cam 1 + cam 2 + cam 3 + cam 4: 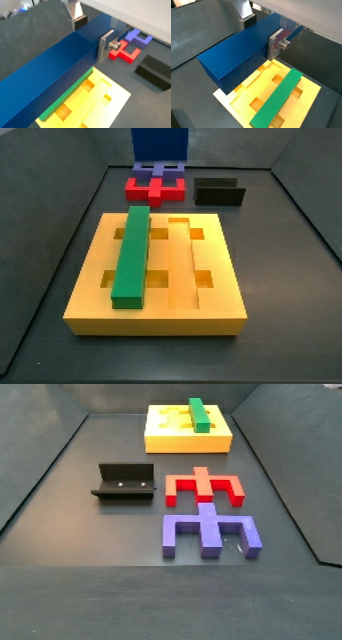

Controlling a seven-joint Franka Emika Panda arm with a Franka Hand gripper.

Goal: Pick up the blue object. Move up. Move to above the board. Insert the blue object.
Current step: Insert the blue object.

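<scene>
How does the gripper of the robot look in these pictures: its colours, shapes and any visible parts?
In both wrist views, the gripper has two flat silver metal fingers shaped as plates, with dark pads on their inner faces. One finger carries a small silver screw or stud on its outer side. A pale, whitish housing sits above them. No cables or markings are visible.

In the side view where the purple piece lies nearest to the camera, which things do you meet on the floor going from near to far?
Purple piece → red piece → yellow board carrying the green bar. The fixture stands level with the red piece, so I leave it out. The gripper, holding the blue object, shows only in the wrist views.
</scene>
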